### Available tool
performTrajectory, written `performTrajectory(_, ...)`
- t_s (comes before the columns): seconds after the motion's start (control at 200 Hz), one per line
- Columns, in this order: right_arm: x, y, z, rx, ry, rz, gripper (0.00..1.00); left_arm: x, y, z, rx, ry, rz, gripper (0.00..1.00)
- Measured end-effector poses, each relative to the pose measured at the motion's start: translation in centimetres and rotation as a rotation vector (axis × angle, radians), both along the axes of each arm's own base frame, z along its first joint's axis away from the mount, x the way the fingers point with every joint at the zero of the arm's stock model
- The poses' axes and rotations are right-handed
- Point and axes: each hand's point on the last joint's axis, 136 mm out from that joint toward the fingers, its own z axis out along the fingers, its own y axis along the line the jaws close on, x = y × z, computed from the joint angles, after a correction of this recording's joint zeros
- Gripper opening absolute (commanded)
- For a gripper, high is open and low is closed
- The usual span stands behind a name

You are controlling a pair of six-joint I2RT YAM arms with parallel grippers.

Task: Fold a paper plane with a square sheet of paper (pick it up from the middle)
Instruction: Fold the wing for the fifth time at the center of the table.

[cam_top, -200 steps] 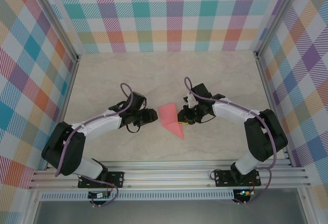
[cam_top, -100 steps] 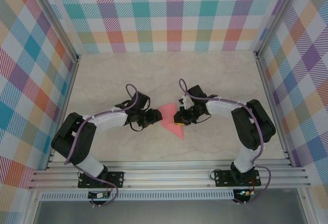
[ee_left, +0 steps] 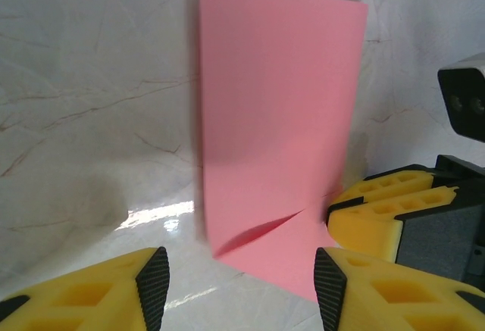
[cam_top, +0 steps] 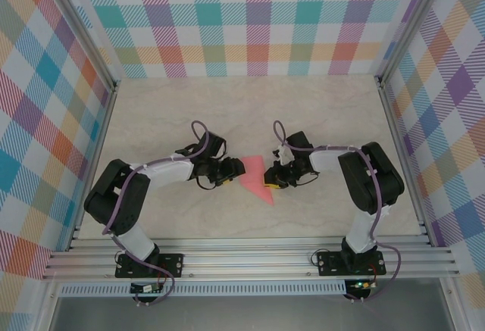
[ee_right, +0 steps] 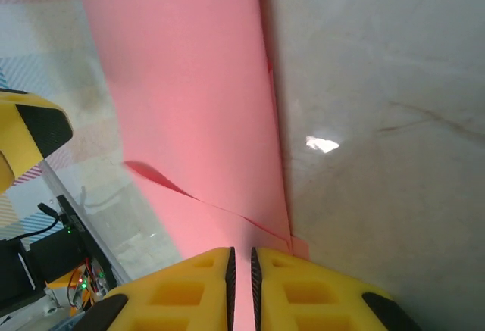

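The square sheet of paper (cam_top: pixel 254 176) is salmon pink and folded into a pointed wedge, lying flat on the table's middle. My right gripper (cam_top: pixel 268 180) is at its right edge. In the right wrist view the paper (ee_right: pixel 189 104) shows through the narrow slit between that gripper's (ee_right: pixel 242 289) yellow jaws, which are nearly shut and rest on top of it. A loose flap lifts slightly near the jaws. My left gripper (cam_top: pixel 232 170) is at the paper's left edge. It is open (ee_left: pixel 242 289), with the near end of the paper (ee_left: pixel 276 119) lying between and just beyond its fingertips (ee_left: pixel 155 282).
The marble-look table (cam_top: pixel 227 111) is walled by checked panels (cam_top: pixel 250 20) on three sides, with an aluminium rail (cam_top: pixel 250 259) at the near edge. The right gripper's yellow fingers (ee_left: pixel 379 210) show close beside the left gripper's jaws.
My left gripper has moved right, up to the paper's left edge, and opened slightly. The right gripper has stayed nearly shut at the right edge, coming down toward the table. The paper has barely moved.
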Motion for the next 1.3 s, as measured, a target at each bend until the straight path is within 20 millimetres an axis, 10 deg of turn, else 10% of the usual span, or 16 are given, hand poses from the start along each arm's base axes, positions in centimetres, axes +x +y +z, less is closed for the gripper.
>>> performTrajectory(1.025,0.1,0.0,0.3,0.120,0.049,-0.026,0.18,1.4,-2.9,-1.3,-0.100,0.039,-0.014,0.51)
performTrajectory(1.3,0.1,0.0,0.3,0.126,0.051,-0.027,0.19,1.8,-3.3,-1.2,-0.125,0.039,0.002,0.37)
